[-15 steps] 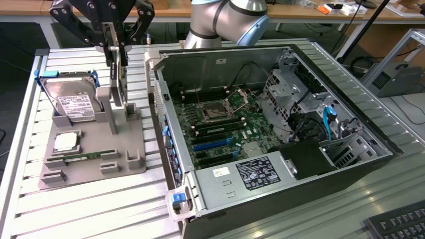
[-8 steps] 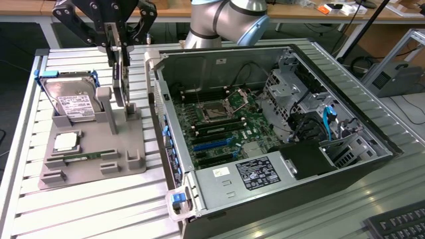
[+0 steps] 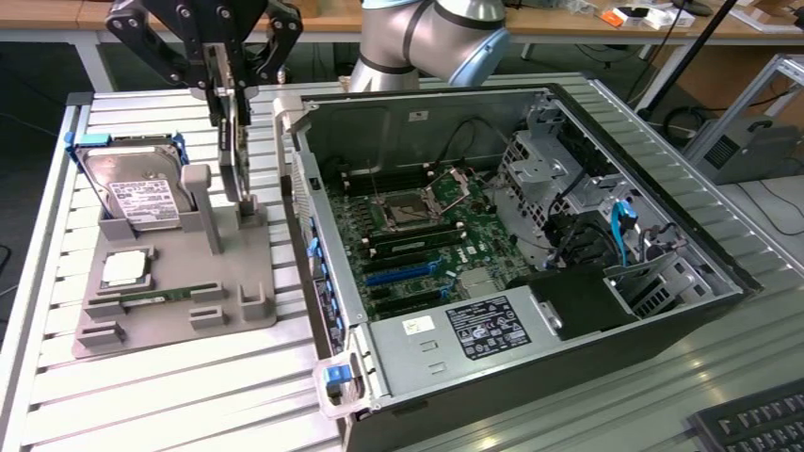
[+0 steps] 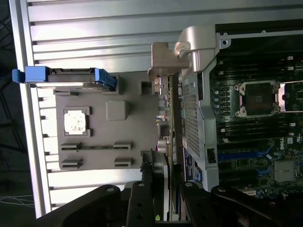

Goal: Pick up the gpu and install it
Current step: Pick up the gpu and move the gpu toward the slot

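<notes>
Exterior view: gripper (image 3: 226,94) vertical, clasping gpu (image 3: 235,160)

Gripper (image 3: 230,94) upper body cut off by far picture edge in exterior view. Gpu (image 3: 233,151) top hidden inside gripper. Hard drive (image 3: 136,191) label print too small to read. Keyboard (image 3: 754,426) cut off at exterior view's near right corner.

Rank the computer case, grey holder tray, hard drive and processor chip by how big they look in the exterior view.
1. computer case
2. grey holder tray
3. hard drive
4. processor chip
The drive stands tilted, yet it plainly looks bigger than the chip.
</notes>
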